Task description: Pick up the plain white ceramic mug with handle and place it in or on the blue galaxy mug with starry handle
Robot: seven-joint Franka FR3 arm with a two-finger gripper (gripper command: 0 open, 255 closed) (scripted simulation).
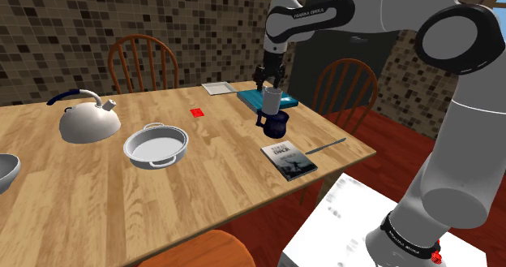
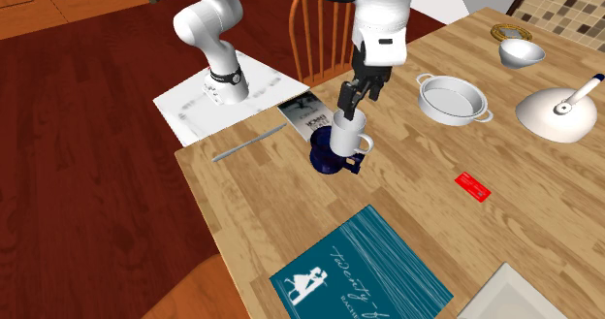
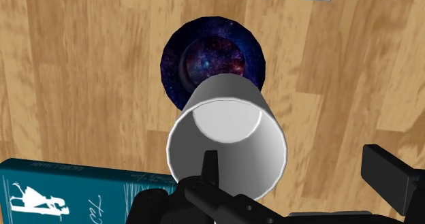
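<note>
The gripper (image 3: 293, 167) hangs over the white mug (image 3: 225, 120) with its fingers spread. One finger (image 3: 210, 169) reaches down inside the mug's rim, and the other (image 3: 391, 182) stands outside, apart from the mug's wall. I cannot tell whether the inner finger touches the wall.

Directly under the gripper (image 2: 347, 102), the white mug (image 2: 348, 133) is upright with its base above and off to one side of the mouth of the blue galaxy mug (image 2: 325, 162), which sits on the wooden table (image 2: 252, 220). In the wrist view the galaxy mug's starry rim (image 3: 178, 66) shows beyond the white mug's base.

A teal book (image 3: 61, 192) lies flat on the table just beside the gripper. In the shoulder view it lies behind the mugs, beyond the gripper (image 1: 268, 83).
</note>
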